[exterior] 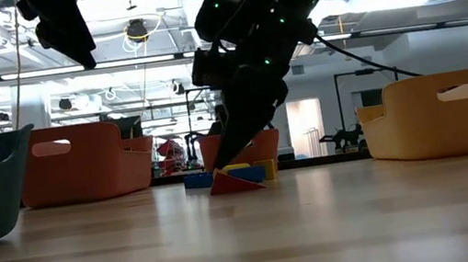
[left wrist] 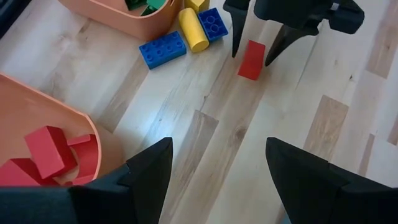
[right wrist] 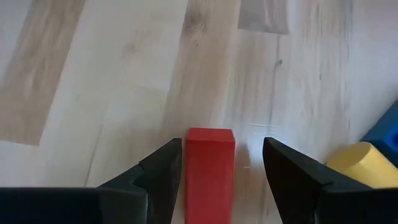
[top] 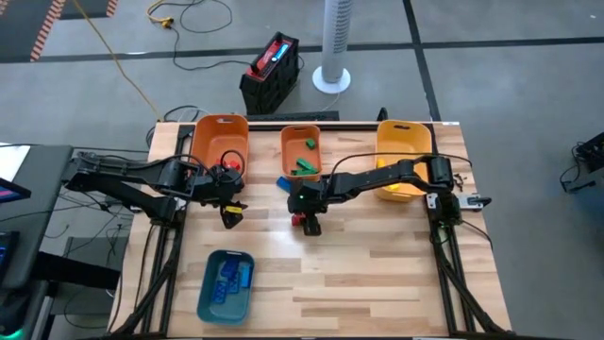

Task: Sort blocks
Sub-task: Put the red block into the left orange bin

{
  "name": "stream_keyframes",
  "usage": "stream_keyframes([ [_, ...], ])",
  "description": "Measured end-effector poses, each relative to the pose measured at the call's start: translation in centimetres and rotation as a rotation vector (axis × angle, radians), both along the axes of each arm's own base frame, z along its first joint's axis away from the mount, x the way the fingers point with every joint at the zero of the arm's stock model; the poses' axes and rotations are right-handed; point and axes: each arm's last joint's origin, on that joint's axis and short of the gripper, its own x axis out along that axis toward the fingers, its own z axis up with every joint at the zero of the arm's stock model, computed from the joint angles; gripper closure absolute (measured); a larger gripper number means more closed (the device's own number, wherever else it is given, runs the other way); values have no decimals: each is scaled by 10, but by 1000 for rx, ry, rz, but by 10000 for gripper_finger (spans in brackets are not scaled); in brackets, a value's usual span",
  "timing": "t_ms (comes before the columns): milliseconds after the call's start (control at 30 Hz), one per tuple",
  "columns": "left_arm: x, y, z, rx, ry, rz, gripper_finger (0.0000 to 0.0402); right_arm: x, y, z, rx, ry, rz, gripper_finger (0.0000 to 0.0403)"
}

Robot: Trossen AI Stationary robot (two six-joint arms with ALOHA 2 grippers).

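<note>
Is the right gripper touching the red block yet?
Apart. The left wrist view shows the right gripper straddling the red block, table showing between each finger and the block.

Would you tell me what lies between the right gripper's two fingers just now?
A red block lies on the table between the open fingers of the right gripper, with gaps either side; the right wrist view shows it best.

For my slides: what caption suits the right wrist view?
Right gripper open astride a red block on the wooden table.

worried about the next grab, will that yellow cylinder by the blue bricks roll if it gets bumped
Likely yes: the yellow cylinder lies on its side on smooth wood. The blue brick beside it may stop it one way. It looks like rigid plastic, so probably light and a bit slippery.
</note>
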Motion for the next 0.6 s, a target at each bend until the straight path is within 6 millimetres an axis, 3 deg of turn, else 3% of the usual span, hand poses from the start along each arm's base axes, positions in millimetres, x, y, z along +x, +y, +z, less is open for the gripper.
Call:
stream_keyframes([
  [200,0,0,0,3,0,1,148,3,-2,0,-10,-55,3,168],
  [600,0,0,0,7,1,-4,148,-12,8,-28,21,-38,-7,170],
])
